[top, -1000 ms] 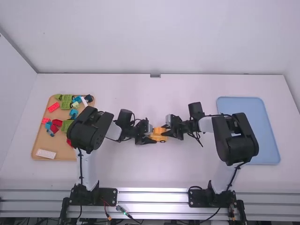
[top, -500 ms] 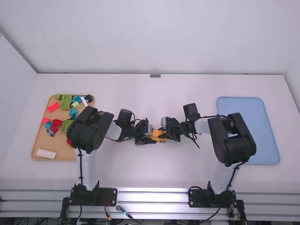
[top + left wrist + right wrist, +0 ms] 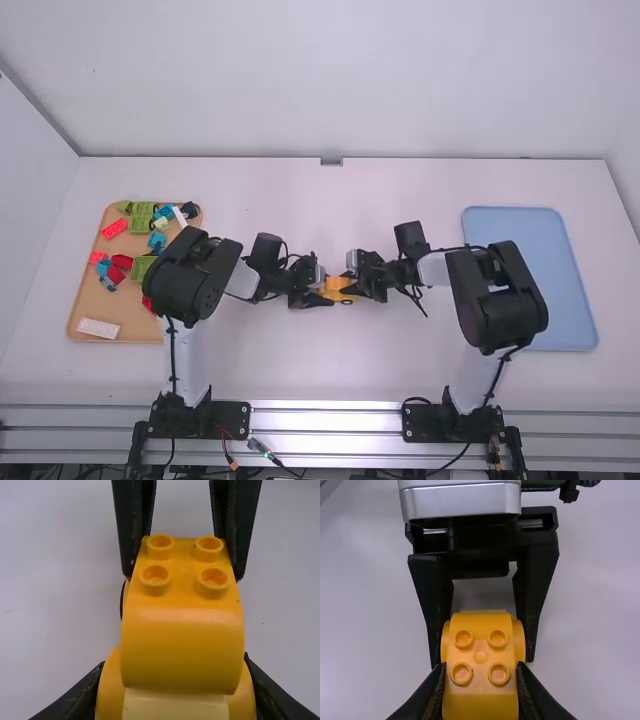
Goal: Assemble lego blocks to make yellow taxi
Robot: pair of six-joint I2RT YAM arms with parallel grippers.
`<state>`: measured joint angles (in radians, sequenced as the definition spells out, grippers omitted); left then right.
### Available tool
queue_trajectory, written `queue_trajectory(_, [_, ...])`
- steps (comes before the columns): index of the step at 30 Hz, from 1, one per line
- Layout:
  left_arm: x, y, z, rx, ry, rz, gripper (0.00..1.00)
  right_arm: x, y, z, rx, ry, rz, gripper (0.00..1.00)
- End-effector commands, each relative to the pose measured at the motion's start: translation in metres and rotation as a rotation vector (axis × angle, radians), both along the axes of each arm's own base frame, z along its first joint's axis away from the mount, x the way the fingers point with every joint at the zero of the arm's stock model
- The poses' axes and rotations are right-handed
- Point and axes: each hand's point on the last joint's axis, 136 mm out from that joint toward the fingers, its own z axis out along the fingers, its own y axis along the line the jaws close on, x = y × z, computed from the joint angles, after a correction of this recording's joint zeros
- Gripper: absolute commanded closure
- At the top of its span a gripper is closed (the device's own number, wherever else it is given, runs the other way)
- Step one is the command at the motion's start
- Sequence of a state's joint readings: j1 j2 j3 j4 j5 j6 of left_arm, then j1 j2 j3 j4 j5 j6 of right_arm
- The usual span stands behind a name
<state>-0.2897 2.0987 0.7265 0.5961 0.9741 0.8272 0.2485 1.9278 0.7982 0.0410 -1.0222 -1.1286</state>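
the taxi (image 3: pixel 340 283) is sitting mid-table, between both grippers, its studs showing. from its nine o'clock side, the left gripper (image 3: pixel 325 297) is grasping it, one finger pressing each flank. from its three o'clock side, the right gripper (image 3: pixel 350 289) is grasping it likewise. farther out at nine o'clock, the tan tray (image 3: pixel 140 327) is holding loose bricks, a white brick (image 3: pixel 98 327) lying toward the tray's seven o'clock. at three o'clock, the blue tray (image 3: pixel 532 285) is resting on the table (image 3: pixel 330 375).
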Motion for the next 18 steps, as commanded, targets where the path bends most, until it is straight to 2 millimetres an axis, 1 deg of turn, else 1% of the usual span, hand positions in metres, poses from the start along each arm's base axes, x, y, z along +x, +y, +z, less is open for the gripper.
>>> queue_trajectory(1, [-0.007, 0.004, -0.016, 0.051, 0.052, 0.029, 0.74, -0.005, -0.003, -0.006, -0.020, 0.021, -0.013, 1.00])
queue_trajectory(11, [-0.008, 0.004, -0.015, 0.050, 0.052, 0.028, 0.74, -0.006, -0.002, -0.006, -0.014, 0.037, -0.014, 1.00])
queue_trajectory(16, [-0.007, 0.004, -0.015, 0.050, 0.052, 0.029, 0.74, 0.004, 0.001, -0.021, -0.014, 0.104, -0.049, 1.00])
queue_trajectory(18, [-0.007, 0.004, -0.015, 0.050, 0.052, 0.028, 0.74, 0.001, 0.001, -0.026, -0.017, 0.101, -0.015, 1.00])
